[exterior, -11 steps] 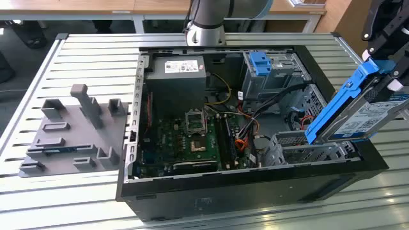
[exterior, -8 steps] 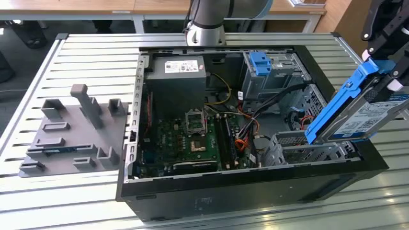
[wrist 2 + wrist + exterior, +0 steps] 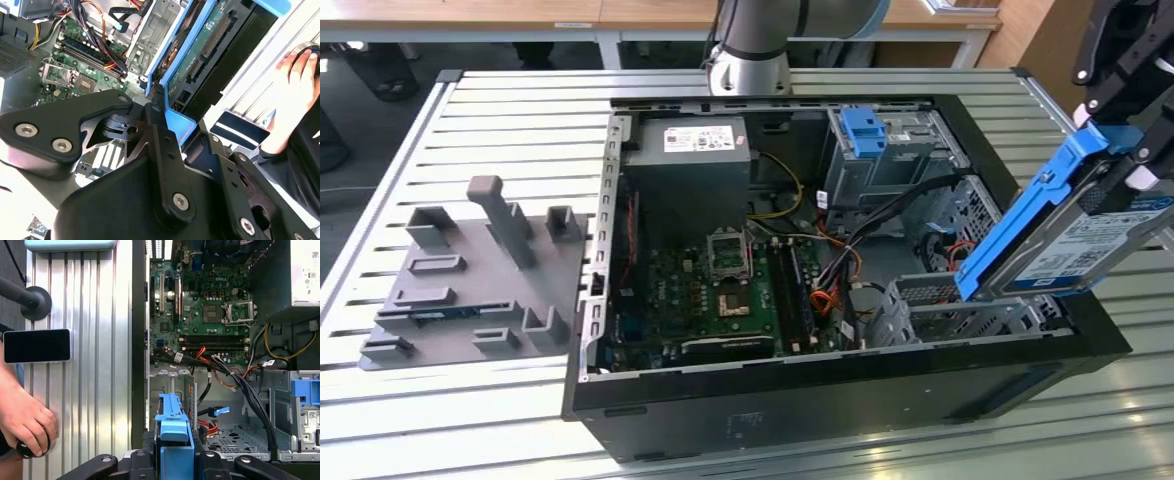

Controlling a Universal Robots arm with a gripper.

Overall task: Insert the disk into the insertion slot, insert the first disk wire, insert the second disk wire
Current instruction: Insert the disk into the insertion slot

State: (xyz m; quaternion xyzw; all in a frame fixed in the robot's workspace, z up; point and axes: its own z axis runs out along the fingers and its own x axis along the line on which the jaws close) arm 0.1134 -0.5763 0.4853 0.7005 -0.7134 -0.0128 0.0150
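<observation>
Blue-framed and silver-grey, the disk (image 3: 1101, 245) is clamped at its upper end by the gripper (image 3: 174, 460), whose fingers are closed on the carrier. The disk is held tilted, with its lower end brought to the top of the insertion slot (image 3: 947, 305). This perforated metal cage is fitted in the open computer case's (image 3: 854, 390) corner at the exterior view's right. A person's hand (image 3: 25, 422) is seen over the slatted desk (image 3: 95, 365) beside the case.
</observation>
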